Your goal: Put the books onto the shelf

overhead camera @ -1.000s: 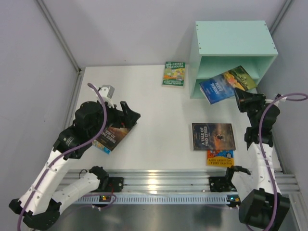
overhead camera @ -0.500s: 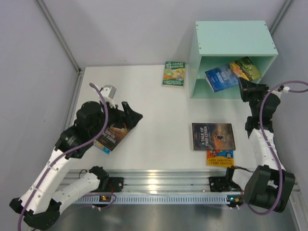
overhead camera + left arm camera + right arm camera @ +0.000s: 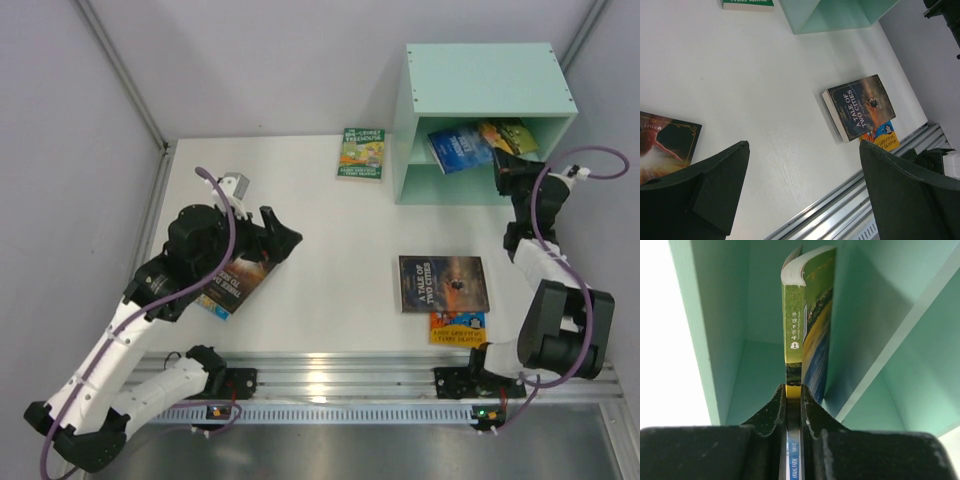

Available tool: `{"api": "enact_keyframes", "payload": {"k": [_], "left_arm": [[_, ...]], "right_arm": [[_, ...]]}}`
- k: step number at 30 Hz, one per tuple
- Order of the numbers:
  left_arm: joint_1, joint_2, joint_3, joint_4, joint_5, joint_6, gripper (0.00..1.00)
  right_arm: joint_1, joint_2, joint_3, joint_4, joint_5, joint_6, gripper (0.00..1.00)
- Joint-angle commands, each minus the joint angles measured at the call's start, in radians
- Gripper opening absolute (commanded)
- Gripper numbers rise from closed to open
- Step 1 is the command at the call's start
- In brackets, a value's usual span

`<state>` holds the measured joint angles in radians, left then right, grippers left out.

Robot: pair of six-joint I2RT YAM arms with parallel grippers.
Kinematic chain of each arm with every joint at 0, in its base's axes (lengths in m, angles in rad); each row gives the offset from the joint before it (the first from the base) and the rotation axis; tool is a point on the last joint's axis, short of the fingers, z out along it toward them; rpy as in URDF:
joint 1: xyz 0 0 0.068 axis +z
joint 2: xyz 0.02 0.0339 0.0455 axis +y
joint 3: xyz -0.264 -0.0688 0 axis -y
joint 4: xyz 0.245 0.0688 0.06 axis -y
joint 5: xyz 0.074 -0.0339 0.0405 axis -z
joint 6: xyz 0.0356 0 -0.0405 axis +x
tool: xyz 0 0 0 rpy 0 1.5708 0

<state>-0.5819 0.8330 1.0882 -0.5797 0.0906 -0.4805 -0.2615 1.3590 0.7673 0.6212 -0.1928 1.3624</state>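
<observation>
The shelf (image 3: 480, 80) is a mint-green box of smooth painted board with square edges. It stands at the far right of the white table (image 3: 320, 220), whose matt top shows a faint grain, and 1 flat board splits it into 2 open compartments.

The right gripper (image 3: 793, 405) is clamped narrowly on the spine end of a blue landscape book (image 3: 460, 145), a thin paperback with a glossy cover and pale cut pages. The book reaches into the upper compartment, its cover close to the dividing board; whether it touches the board cannot be told.

The left gripper (image 3: 275, 235) hangs over the near left of the table with its dark, blunt fingers (image 3: 715, 185) spread wide and nothing between them. Under that arm lies a dark brown book (image 3: 232, 283) on top of a light blue book (image 3: 210, 305).

A green book (image 3: 361, 152) lies flat just left of the shelf. A dark navy book (image 3: 443, 283) lies near the right side, overlapping an orange-yellow book (image 3: 457, 327) that reaches almost to the ribbed metal rail (image 3: 350, 375) at the near edge.

The middle of the table, between the 2 stacks, is bare. Grey walls stand close on the left and right.
</observation>
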Motion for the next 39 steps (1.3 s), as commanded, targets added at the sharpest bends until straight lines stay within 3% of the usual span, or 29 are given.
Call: {"api": "enact_keyframes", "payload": {"k": [1,11,19,29,39], "left_arm": [[0.002,0.009,-0.001,0.084,0.018,0.016,0.96],[0.004,0.031,0.030,0.099,0.001,0.049,0.96],[0.002,0.037,0.047,0.093,0.000,0.060,0.96],[0.002,0.035,0.038,0.098,0.008,0.056,0.96],[0.002,0.035,0.045,0.090,0.009,0.048,0.96]], "right_arm": [[0.050,0.032,0.081,0.156,0.059,0.003,0.00],[0.226,0.192,0.222,0.124,0.285,0.026,0.00],[0.300,0.278,0.264,0.087,0.360,0.012,0.00],[0.324,0.284,0.234,0.072,0.356,0.023,0.00],[0.323,0.281,0.256,-0.073,0.342,0.017,0.02]]}}
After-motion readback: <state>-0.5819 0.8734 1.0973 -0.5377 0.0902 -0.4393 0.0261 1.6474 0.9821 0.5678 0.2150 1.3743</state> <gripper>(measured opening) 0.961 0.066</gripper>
